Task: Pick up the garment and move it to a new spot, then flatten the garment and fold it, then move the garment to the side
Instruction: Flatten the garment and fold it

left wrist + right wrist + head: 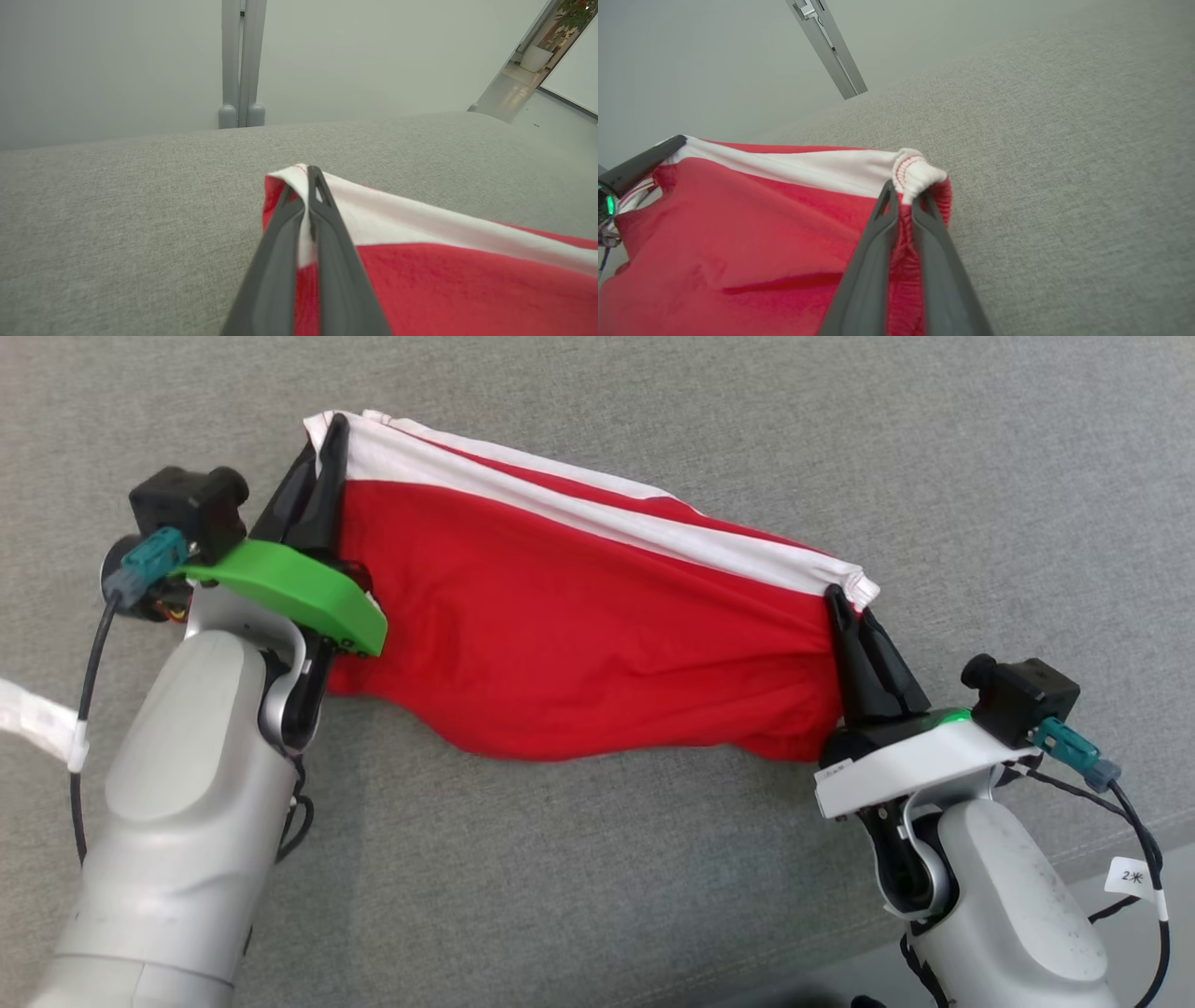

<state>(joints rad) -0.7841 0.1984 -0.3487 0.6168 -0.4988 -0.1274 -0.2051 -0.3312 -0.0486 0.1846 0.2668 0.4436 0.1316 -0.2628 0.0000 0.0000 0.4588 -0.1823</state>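
Note:
The garment (579, 635) is red with a white band along its upper edge. It hangs stretched between my two grippers above the grey surface. My left gripper (329, 434) is shut on its upper left corner, and the left wrist view shows the garment (420, 261) pinched at the white band by that gripper (308, 175). My right gripper (848, 599) is shut on the upper right corner. In the right wrist view the bunched white hem of the garment (738, 224) sticks out past this gripper (906, 191). The lower edge sags toward the surface.
A grey fabric surface (597, 896) spreads under and around the garment. Its front edge runs past the lower right, with pale floor (1102, 887) beyond. A grey wall with a vertical post (240, 65) stands behind the surface. Cables hang from both wrists.

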